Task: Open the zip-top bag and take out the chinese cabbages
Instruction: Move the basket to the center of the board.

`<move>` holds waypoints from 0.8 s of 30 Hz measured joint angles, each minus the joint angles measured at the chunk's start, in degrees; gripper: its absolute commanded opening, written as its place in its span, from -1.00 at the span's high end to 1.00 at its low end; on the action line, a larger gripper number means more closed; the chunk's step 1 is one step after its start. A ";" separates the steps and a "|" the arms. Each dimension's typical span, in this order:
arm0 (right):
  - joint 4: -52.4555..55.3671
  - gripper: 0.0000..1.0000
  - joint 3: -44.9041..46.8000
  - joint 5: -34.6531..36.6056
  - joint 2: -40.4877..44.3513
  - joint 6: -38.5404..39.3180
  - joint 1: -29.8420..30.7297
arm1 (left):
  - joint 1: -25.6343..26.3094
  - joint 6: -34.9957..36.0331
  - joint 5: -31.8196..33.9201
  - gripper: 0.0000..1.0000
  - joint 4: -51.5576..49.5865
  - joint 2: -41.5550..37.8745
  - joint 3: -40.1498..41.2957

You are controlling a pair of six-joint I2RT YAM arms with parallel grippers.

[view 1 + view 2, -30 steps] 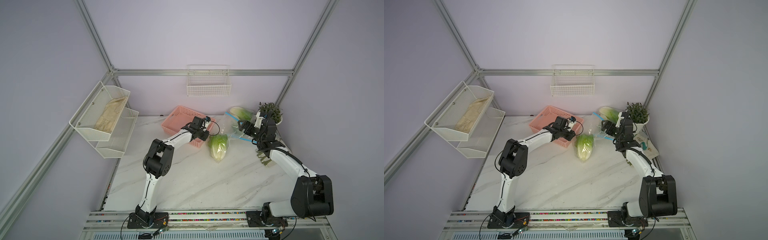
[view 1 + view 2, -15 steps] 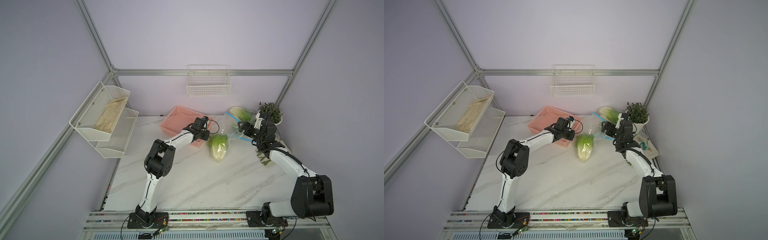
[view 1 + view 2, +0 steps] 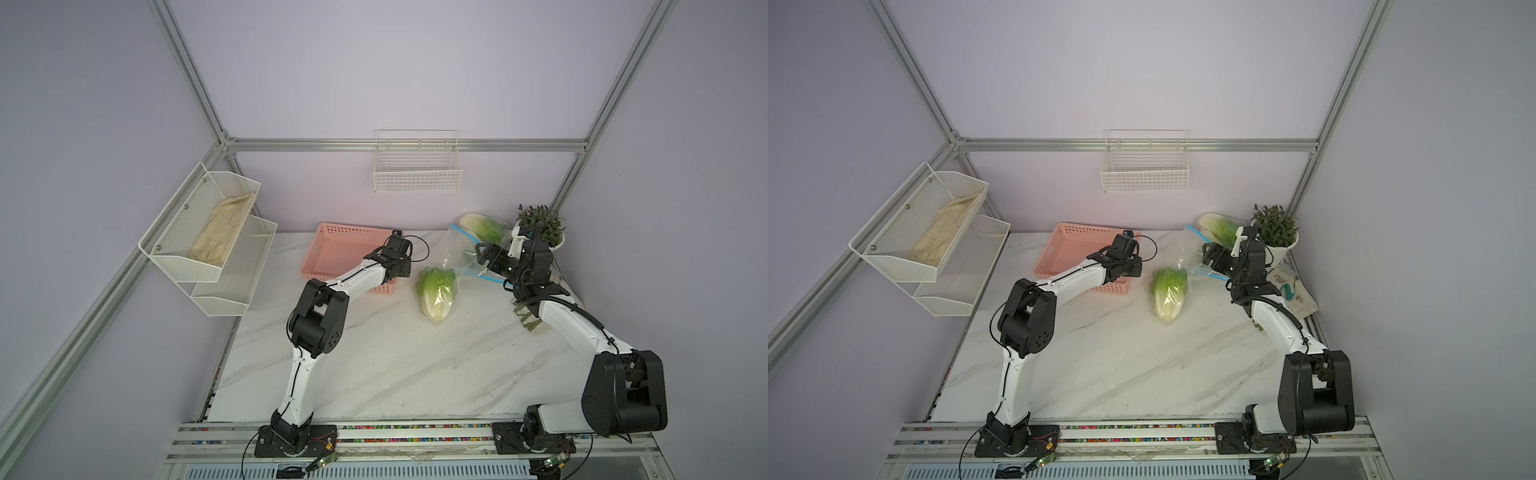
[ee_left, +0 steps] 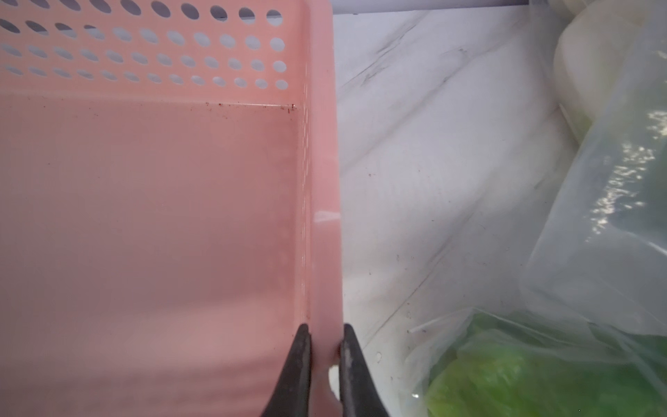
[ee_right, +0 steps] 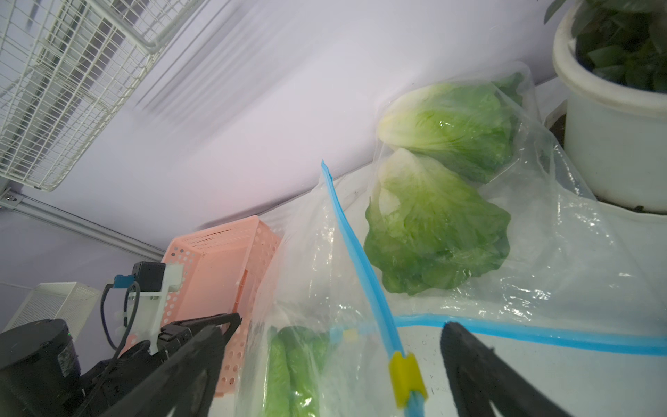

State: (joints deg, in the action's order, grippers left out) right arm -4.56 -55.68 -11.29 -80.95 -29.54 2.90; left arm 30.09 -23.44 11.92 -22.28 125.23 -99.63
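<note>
1. Chinese cabbages [image 3: 435, 291], bag and all the rest sit on a white marble table [image 3: 395, 365], which is easily the biggest thing here.
2. Next is the zip-top bag [image 5: 577, 260], clear plastic sprawled from the back right corner toward the table's middle. Its blue zip track [image 5: 361, 252] is parted into two strands, so the mouth is at least partly open.
3. There's a pink basket [image 3: 345, 253] at the back of the table, just left of the bag.
4. I count three cabbage heads. The back pair [image 5: 433, 224] lies touching beside the potted plant [image 3: 1277, 232]. The third lies alone nearer the middle, with its white stem end toward the front. All three look like they've got plastic over them, so they're in the bag as far as I can tell.
5. The left gripper [image 4: 325, 326] has its jaws clenched on the basket wall on the bag side, one inside and one outside.
6. The right gripper [image 5: 341, 321] has its jaws spread wide and is grasping nothing. It hovers at the bag's mouth.
7. Smallest is the yellow slider [image 5: 406, 375], which sits on the zip track between those spread jaws.
</note>
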 measured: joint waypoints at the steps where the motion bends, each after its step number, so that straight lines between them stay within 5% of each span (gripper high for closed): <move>1: 0.00 -0.94 0.00 0.00 -0.02 0.00 0.00 | -0.11 -0.28 0.63 0.87 -0.15 0.00 0.00; 15: 0.20 -0.94 0.63 0.07 0.00 0.07 0.00 | -2.64 0.02 3.43 0.83 -3.56 -2.82 2.32; 19: 0.37 -0.95 0.63 0.20 -0.02 0.07 0.00 | -3.37 -0.09 3.63 0.42 -4.39 -2.99 2.40; 21: 0.85 -0.94 0.63 0.83 -0.02 -0.24 -0.02 | -3.50 -0.17 3.67 -0.06 -4.72 -3.02 2.40; 24: 1.79 -0.95 0.63 1.77 -0.09 -1.33 -0.42 | -3.45 -0.13 2.73 -0.49 -5.01 -3.02 2.40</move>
State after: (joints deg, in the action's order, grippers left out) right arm -2.76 -55.05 -9.52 -81.03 -30.87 2.48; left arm 26.63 -23.57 14.66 -27.29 122.21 -97.23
